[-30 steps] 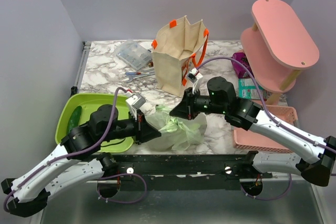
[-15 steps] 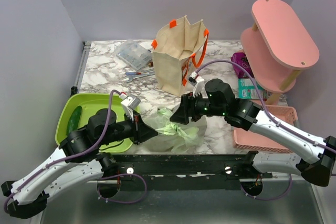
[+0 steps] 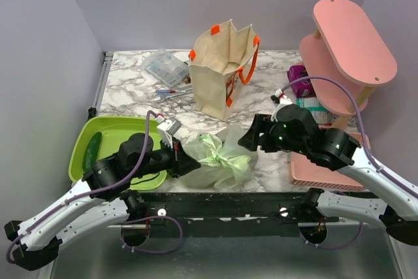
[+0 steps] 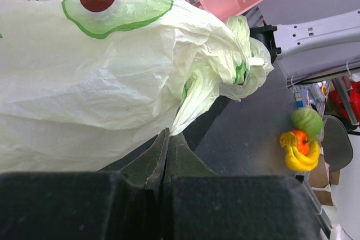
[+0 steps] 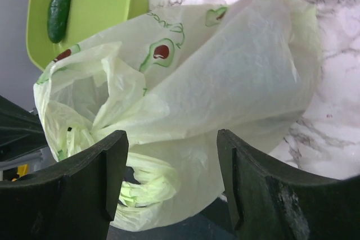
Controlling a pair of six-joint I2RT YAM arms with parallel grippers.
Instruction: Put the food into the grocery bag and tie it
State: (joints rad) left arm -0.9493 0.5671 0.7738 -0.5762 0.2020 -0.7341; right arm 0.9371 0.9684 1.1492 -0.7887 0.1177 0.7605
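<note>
The light green grocery bag (image 3: 222, 160) with avocado prints lies bunched at the table's near edge, its handles twisted into a knot (image 4: 243, 66). The food is hidden; none of it shows through the plastic. My left gripper (image 3: 187, 165) is at the bag's left side, shut on a thin strip of the bag's handle (image 4: 191, 99) that runs into its fingertips (image 4: 169, 134). My right gripper (image 3: 248, 140) stands open just right of the bag. In the right wrist view the bag (image 5: 225, 66) fills the space beyond the right gripper (image 5: 171, 181), and nothing is gripped.
A stiff beige tote (image 3: 219, 73) with orange handles stands behind the bag. A lime tray (image 3: 114, 132) with a dark cucumber (image 3: 93, 148) is at the left. At the right are a pink basket (image 3: 323, 176) and a pink shelf (image 3: 346, 44). A clear box (image 3: 166, 66) lies at the back.
My right gripper has opened, let go of the bag and drawn back to the right. The left gripper stays shut on the handle, and the bag has settled with its knot on top.
</note>
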